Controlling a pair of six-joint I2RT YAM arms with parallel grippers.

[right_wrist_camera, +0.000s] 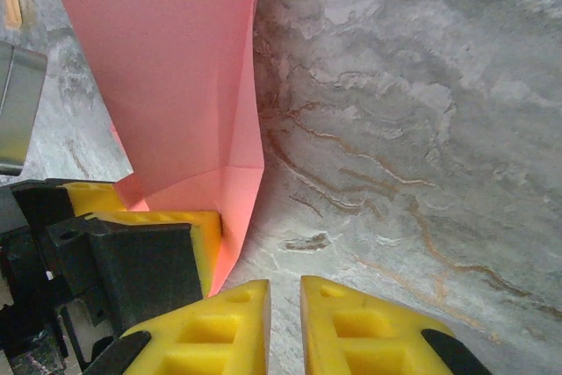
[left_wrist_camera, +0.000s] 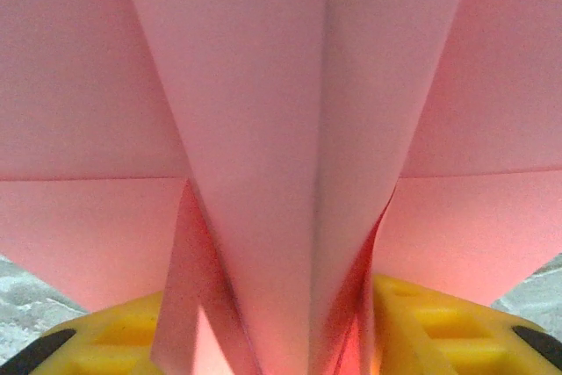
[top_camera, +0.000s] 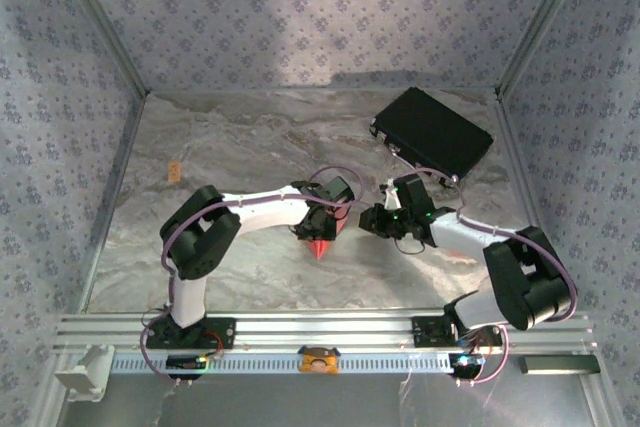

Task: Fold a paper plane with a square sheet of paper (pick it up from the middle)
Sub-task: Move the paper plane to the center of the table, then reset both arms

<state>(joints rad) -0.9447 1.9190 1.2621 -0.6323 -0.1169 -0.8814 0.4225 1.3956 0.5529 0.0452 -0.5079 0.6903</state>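
Pink plane [top_camera: 320, 247], folded to a point with a centre crease, lies midway between the left and right edges of the table [top_camera: 240, 137], nearer the near edge. Its tip points toward that edge. The left tool [left_wrist_camera: 272, 313] sits directly over it, its yellow fingers [left_wrist_camera: 439, 322] standing apart, one on each side of the creased fold. The right tool [right_wrist_camera: 284, 292] is just beside the plane on its right, its fingers almost together over bare table. A black case [top_camera: 432, 132] lies in the far right corner, and a small orange tag [top_camera: 173, 170] near the left edge.
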